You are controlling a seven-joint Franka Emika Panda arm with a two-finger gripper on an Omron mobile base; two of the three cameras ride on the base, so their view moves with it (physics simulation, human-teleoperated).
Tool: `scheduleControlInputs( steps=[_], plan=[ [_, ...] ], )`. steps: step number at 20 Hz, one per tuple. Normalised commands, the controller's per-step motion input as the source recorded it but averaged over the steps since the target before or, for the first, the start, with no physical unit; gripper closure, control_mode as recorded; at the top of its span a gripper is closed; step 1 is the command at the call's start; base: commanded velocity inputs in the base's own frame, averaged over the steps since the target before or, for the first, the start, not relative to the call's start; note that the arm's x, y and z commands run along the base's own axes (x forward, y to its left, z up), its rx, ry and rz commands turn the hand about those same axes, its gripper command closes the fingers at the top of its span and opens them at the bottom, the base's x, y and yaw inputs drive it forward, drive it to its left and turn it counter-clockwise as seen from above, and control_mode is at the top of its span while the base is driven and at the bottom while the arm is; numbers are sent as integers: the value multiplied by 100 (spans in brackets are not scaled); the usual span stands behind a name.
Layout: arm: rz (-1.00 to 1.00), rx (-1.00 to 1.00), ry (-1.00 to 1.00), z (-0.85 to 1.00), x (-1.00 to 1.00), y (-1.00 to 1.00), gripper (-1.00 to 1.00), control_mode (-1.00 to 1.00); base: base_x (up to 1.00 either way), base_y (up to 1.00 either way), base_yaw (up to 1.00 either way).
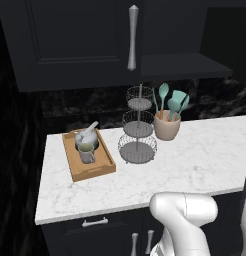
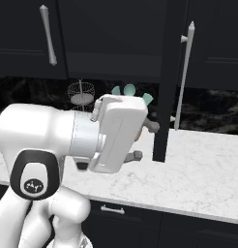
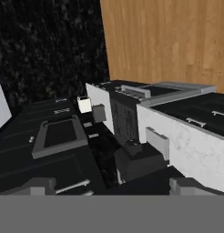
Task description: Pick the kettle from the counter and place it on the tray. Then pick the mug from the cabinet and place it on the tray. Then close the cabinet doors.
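The wooden tray [image 1: 75,165] lies at the left of the white marble counter [image 1: 195,160]. Inside it stand the grey kettle [image 1: 87,135] and, just in front of it, the pale mug [image 1: 86,153]. The dark cabinet's left door [image 1: 75,35] looks shut, its silver handle [image 1: 132,37] upright. The right door [image 2: 164,97] stands swung out over the counter, edge-on, and the cabinet shelf [image 1: 185,65] shows bare. My gripper [image 2: 146,140] is open and holds nothing, just left of that door's edge above the counter. Its dark fingertips [image 3: 38,185] frame a rolled view of the kitchen.
A three-tier wire basket stand [image 1: 138,130] rises at mid-counter, beside a tan crock [image 1: 167,126] of teal utensils. Dark drawers with silver handles [image 1: 95,222] run under the counter. My white arm [image 2: 53,140] covers much of the right base view.
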Motion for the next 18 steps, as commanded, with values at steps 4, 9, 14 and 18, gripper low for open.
scheduleControlInputs(
  steps=[4,9,14,18],
  plan=[
    [-1,0,3,0,-14,-34,-100,-100,0,0,0],
    [0,-4,3,0,-3,-35,-100,-100,0,0,0],
    [0,-5,12,0,0,-38,-100,-100,0,0,0],
    [0,-7,16,0,12,-32,-100,-100,0,0,0]
  ],
)
